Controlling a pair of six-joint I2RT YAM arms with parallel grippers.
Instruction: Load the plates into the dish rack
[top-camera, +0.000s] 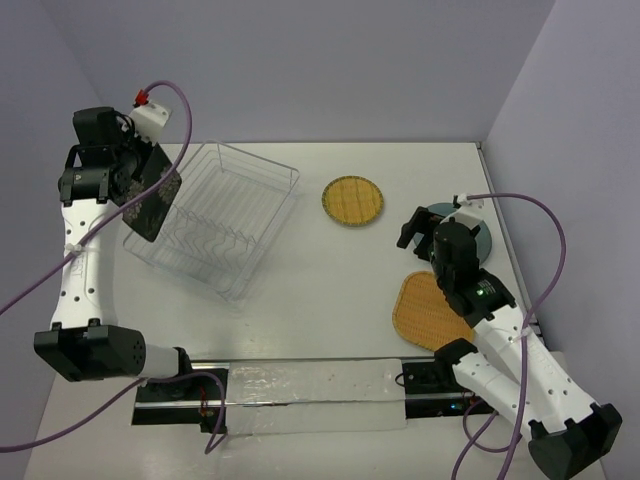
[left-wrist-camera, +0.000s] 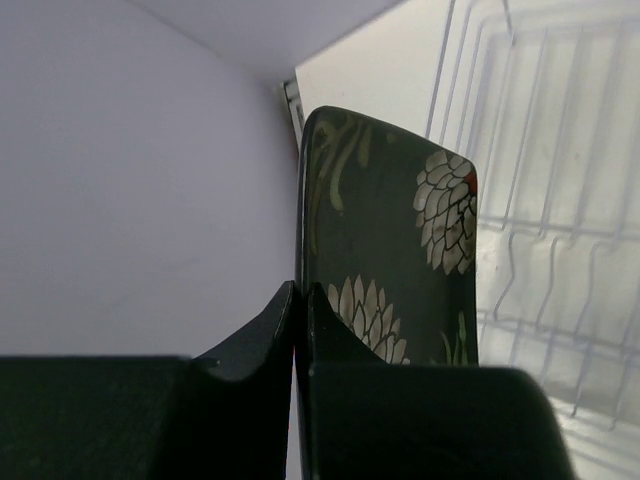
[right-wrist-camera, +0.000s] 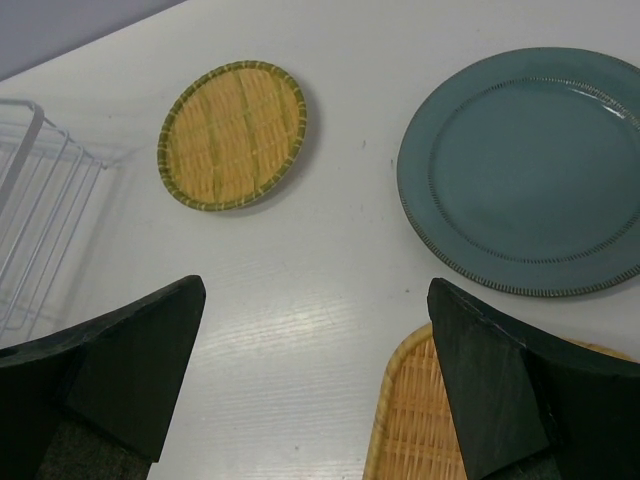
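Overhead, the left fingers (top-camera: 132, 156) are pinching the black flowered plate (top-camera: 158, 208) on edge, tilted over the dish rack's (top-camera: 262, 200) left rim, close to the side wall. The right fingers (top-camera: 422, 228) are hovering over the bench (top-camera: 330, 290) among the round yellow plate (top-camera: 352, 200), teal plate (top-camera: 484, 240) and orange-yellow plate (top-camera: 425, 310).

From the left wrist, the fingers are clamping that plate's lower edge, with rack wires showing just beyond.

From the right wrist, the fingers are gaping wide and empty over bare bench, and most of the teal rim, half hidden overhead, is showing.
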